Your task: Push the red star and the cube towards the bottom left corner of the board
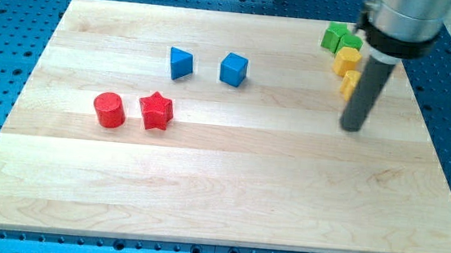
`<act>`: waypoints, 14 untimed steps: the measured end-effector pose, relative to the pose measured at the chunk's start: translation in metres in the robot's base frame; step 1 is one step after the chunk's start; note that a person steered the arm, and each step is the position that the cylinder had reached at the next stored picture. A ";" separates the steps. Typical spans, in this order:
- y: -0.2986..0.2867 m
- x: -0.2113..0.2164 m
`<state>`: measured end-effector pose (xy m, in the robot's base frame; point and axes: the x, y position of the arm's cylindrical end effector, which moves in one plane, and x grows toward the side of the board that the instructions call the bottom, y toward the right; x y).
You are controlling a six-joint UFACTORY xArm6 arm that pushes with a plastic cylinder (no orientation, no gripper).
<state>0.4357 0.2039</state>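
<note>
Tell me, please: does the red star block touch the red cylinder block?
Apart. The camera view shows a plain strip of bare wood between the red star block and the red cylinder block, which stands at its left in the view.

A pale wooden worktop (228,192) is lying on a blue perforated base (23,10) and carrying 8 small blocks. A red cylinder (109,109) and a red star (156,110) are sitting just beside each other at the view's left, with a blue block (180,63) and a blue cube (233,69) above them. 2 green blocks (334,36) (351,42) and 2 yellow blocks (346,60) (349,83) are clustering at the view's top right.
</note>
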 end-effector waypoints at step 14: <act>-0.433 0.070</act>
<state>0.5062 -0.2296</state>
